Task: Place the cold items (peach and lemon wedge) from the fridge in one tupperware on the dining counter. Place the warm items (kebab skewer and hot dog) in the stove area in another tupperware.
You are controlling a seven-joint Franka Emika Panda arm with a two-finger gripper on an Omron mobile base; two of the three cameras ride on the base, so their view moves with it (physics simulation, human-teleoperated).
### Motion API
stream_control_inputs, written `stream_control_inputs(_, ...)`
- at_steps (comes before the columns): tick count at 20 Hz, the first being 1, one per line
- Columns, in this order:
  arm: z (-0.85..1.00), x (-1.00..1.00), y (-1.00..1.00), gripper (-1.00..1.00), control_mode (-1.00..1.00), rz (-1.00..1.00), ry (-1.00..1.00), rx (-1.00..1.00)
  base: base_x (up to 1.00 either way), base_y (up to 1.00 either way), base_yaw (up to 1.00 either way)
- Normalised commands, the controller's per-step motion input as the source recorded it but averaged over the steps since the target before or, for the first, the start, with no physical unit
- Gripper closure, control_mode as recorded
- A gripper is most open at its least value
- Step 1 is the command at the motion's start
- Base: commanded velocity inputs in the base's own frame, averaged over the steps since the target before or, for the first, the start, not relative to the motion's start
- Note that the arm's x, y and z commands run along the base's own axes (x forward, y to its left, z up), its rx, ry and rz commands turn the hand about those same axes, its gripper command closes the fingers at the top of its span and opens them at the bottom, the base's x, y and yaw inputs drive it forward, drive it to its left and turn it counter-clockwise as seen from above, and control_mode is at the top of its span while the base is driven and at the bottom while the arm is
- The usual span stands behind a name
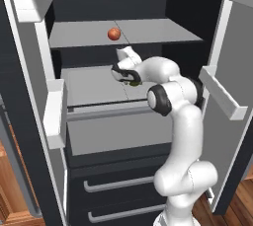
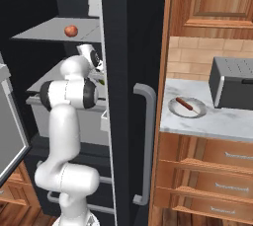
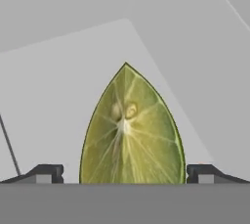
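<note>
Fingers (image 3: 125, 174) stand wide apart, straddling your lemon wedge (image 3: 131, 132) on the fridge's middle shelf (image 1: 89, 87). Expect it light, soft and slick with juice; pinch across the rind flanks, gently. Your peach (image 1: 114, 33) sits on the shelf above.

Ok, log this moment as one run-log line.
stage: reaching for lemon wedge in fridge | gripper: open, straddling wedge, not closed | peach: on upper shelf | hot dog: on counter plate
</note>
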Motion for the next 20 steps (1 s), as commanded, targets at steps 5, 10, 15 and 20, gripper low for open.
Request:
stream_control_inputs(5, -0.77, -0.03, -0.34, 1.00, -1.00, -0.07, 0.00, -0.14, 0.00, 0.00, 0.00)
stream_control_inputs(10, -0.78, -0.14, -0.43, 1.00, -1.00, -0.05, -0.15, -0.02, 0.00, 0.00, 0.00)
stream_control_inputs(15, -0.33, -0.82, -0.30, 1.00, -1.00, -0.07, -0.42, 0.15, 0.00, 0.00, 0.00)
stream_control_inputs(20, -0.01, -1.00, 0.10, 1.00, -1.00, -0.01, -0.57, 0.05, 0.00, 0.00, 0.00)
